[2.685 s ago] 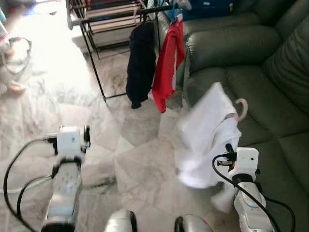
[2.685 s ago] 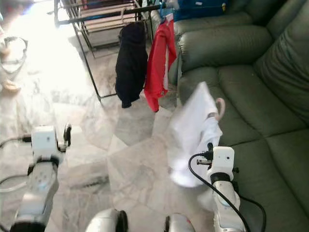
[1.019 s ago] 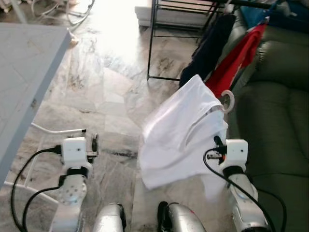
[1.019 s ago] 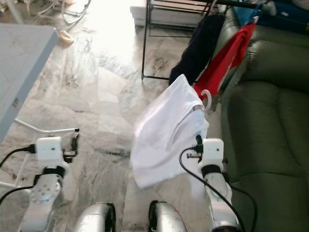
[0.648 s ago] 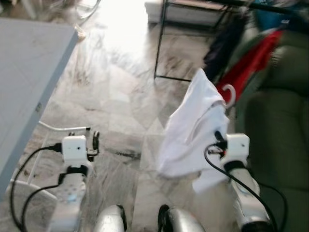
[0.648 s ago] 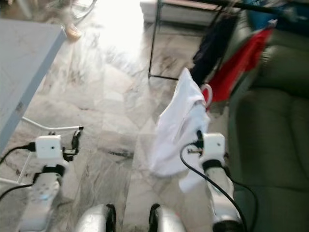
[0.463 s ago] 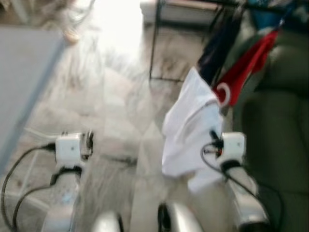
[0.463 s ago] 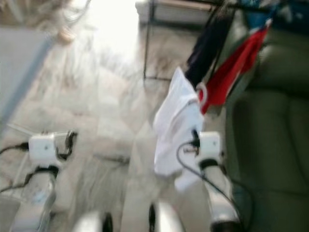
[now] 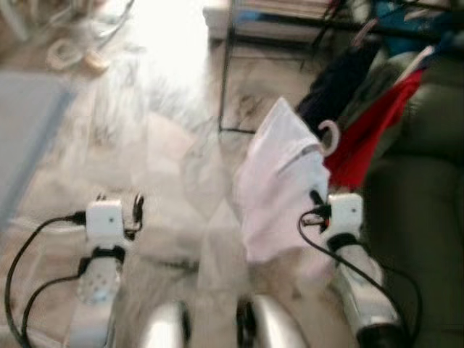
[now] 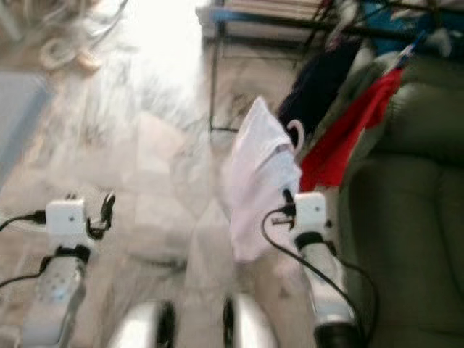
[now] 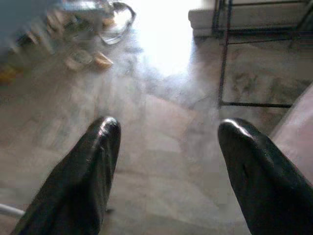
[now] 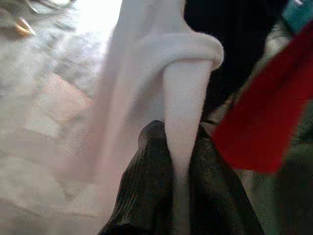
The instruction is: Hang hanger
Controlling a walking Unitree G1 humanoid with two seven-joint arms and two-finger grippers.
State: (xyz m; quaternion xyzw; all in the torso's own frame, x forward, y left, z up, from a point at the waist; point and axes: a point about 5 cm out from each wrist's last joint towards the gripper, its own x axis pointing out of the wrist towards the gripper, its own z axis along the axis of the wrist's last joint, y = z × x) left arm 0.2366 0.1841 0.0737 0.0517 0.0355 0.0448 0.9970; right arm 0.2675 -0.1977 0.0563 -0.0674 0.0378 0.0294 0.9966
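Three hangers [image 9: 330, 135], three garments, right end effector [image 12: 178, 147] gripping.

Room inventory, as I am seeing it from the head cameras, blurred. Marble-patterned floor [image 9: 167, 167]: pale, veined, glare washing out its far part. Dark green sofa [image 9: 424, 181]: running along the right side. Black metal rack [image 9: 290, 29]: standing at the far end, a dark garment [image 9: 337, 87] and a red garment [image 9: 377, 123] hanging from it. Grey worktop [image 9: 25, 123]: showing at the left edge.
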